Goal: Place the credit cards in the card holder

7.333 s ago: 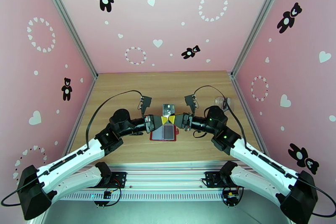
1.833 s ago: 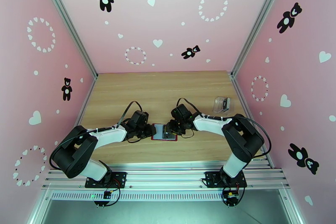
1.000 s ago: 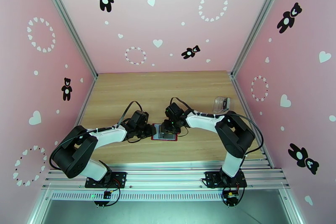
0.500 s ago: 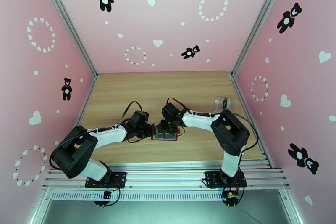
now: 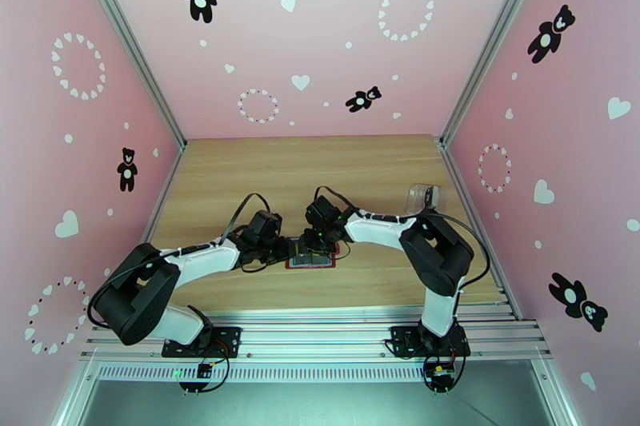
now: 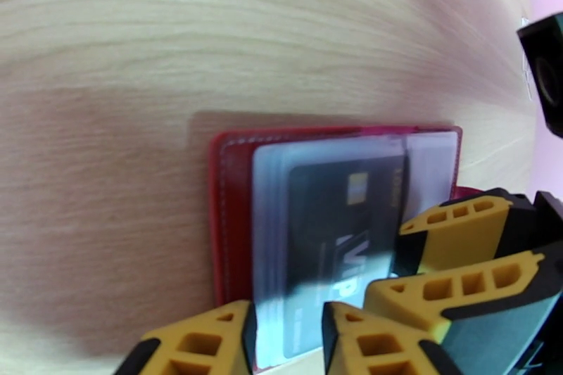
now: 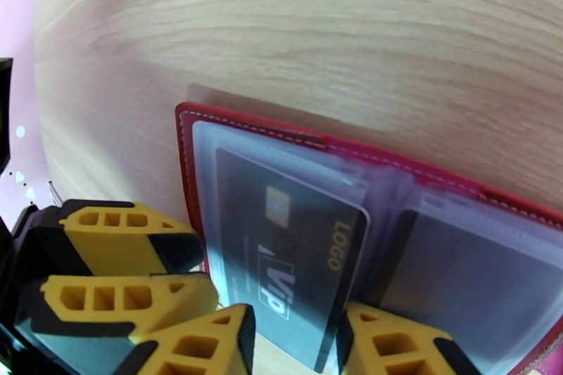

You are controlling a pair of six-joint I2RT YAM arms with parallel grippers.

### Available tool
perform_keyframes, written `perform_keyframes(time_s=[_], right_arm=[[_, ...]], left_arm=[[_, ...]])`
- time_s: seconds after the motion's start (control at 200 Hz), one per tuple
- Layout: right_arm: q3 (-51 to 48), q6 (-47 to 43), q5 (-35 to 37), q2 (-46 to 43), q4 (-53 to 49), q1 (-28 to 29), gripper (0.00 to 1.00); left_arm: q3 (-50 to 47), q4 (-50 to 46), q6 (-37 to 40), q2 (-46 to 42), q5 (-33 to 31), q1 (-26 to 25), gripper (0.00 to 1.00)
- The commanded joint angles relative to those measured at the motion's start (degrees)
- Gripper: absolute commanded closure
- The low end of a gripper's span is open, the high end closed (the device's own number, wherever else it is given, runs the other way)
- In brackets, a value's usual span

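Directly ahead of the left end effector, the red card holder lies opened flat on the desk, with the right end effector meeting it from the opposite side. Both end effectors stand partly open. Each straddles an edge of the holder's clear sleeves, and nothing is seen clamped between the jaws. A dark card marked VIP sits inside the sleeve just beyond the right end effector's fingertips. Its near edge lies in the gap between those jaws, so it is probably almost seated rather than fully home. A second dark card is already sleeved in the other half of the holder, further to the right of those fingertips. Judged progress: two cards are stowed or nearly so. A clear plastic box stands well apart on the far right side of the right end effector; whether it contains further cards is too small to tell.
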Motion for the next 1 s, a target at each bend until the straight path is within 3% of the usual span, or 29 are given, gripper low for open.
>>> perform_keyframes(time_s=[0.0, 0.455, 0.54, 0.766, 0.996], right_arm=[[1.61, -1.83, 1.53, -2.68, -3.24, 0.39, 0.61], [2.47, -6.81, 8.30, -9.06, -10.28, 0.47, 0.56], [2.47, -6.82, 7.32, -8.38, -9.60, 0.45, 0.61], [3.87, -6.86, 4.33, -3.91, -7.88, 0.43, 0.92], [5.94, -7.16, 3.68, 0.12, -8.03, 0.47, 0.94]], left_arm=[[-0.75, -2.68, 0.76, -2.72, -2.58, -0.54, 0.68], [-1.71, -10.76, 0.72, -14.25, -11.41, -0.19, 0.65], [-1.91, -11.64, 0.79, -16.44, -12.16, 0.08, 0.64], [-2.09, -11.67, 0.80, -16.36, -11.33, 0.25, 0.64], [-1.91, -10.54, 0.79, -14.72, -10.29, 0.18, 0.65]])
